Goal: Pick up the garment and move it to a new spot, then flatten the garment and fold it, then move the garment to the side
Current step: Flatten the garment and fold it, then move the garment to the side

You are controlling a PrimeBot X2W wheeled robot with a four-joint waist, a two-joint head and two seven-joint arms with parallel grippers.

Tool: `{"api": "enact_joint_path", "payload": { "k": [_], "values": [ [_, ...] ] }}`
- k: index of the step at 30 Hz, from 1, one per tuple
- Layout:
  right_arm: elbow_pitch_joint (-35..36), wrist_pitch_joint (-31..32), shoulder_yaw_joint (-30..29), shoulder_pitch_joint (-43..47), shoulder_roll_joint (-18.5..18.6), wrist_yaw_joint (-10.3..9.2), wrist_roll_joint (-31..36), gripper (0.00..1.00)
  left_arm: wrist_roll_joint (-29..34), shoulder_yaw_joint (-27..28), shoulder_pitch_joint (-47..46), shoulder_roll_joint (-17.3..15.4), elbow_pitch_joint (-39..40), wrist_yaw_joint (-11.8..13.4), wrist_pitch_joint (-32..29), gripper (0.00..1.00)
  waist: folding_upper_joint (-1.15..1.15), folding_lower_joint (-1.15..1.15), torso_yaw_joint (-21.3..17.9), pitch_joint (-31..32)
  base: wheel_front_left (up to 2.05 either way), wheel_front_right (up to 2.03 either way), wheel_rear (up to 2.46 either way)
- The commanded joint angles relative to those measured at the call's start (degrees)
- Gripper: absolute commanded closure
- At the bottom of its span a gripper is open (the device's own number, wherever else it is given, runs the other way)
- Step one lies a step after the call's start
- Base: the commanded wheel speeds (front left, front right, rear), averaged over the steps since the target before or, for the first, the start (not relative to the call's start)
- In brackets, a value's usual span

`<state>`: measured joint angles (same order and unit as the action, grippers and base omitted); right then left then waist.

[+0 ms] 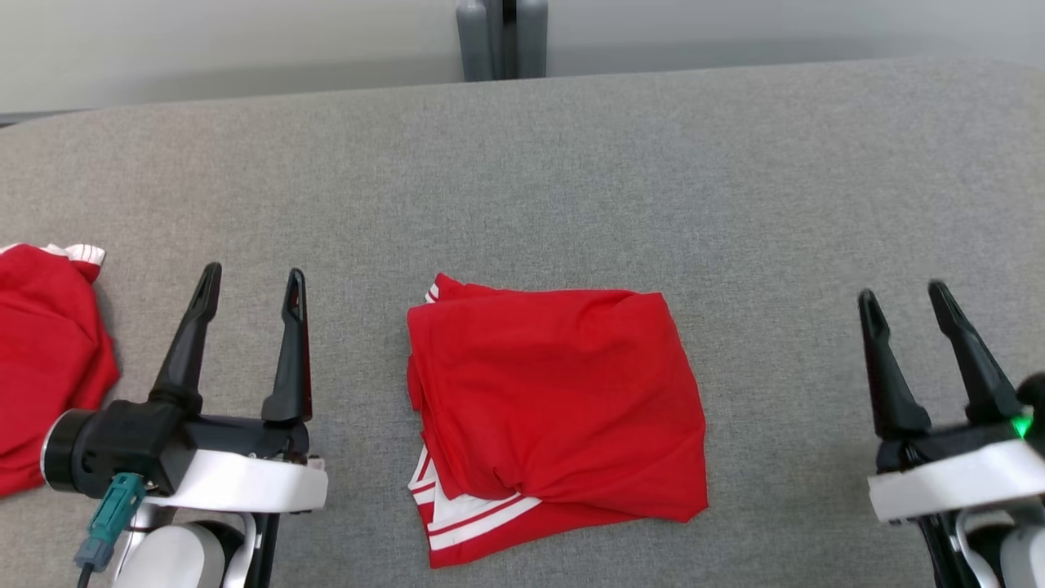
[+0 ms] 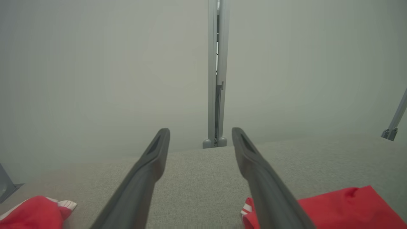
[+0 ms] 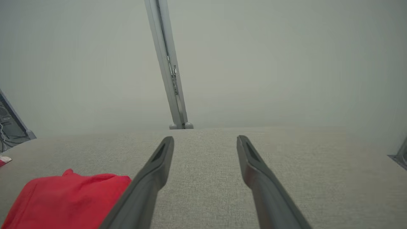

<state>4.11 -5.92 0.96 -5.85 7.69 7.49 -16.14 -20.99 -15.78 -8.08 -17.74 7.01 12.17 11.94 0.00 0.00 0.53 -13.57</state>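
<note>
A red garment (image 1: 555, 408) with white stripes lies folded into a rough square at the middle of the grey table (image 1: 571, 163). It also shows at the lower right of the left wrist view as the garment (image 2: 343, 208) and at the lower left of the right wrist view as the garment (image 3: 66, 198). My left gripper (image 1: 249, 286) hovers to its left, open and empty. My right gripper (image 1: 902, 298) hovers to its right, open and empty. In the wrist views the left gripper (image 2: 200, 133) and the right gripper (image 3: 205, 141) point toward the table's far edge.
A second red garment (image 1: 45, 359) with white trim lies bunched at the table's left edge, also seen as red cloth (image 2: 31, 213). A grey post (image 1: 500, 37) stands behind the table's far edge, against a pale wall.
</note>
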Motion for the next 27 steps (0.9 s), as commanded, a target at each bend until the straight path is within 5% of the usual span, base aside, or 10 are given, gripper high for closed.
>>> {"api": "enact_joint_path", "payload": {
  "k": [1,17,27],
  "values": [
    [0.2,0.5,-1.0,1.9,0.0,0.03,0.5,0.0,0.3,-0.1,0.5,-0.5,0.3,0.2,-0.3,0.0,0.0,0.0,0.0,0.9,0.0,0.0,0.0],
    [3.0,2.9,-4.5,7.5,-2.0,0.03,1.1,0.0,-0.6,-0.5,3.7,-1.7,1.4,1.3,-2.9,0.0,0.0,0.0,1.0,2.3,0.0,0.0,0.0],
    [-2.5,7.6,1.4,3.9,1.2,0.03,-1.4,0.0,-0.9,-1.6,2.4,-0.7,1.3,1.0,-2.5,0.0,0.0,0.0,3.5,0.8,0.0,0.0,0.0]
  ]
}}
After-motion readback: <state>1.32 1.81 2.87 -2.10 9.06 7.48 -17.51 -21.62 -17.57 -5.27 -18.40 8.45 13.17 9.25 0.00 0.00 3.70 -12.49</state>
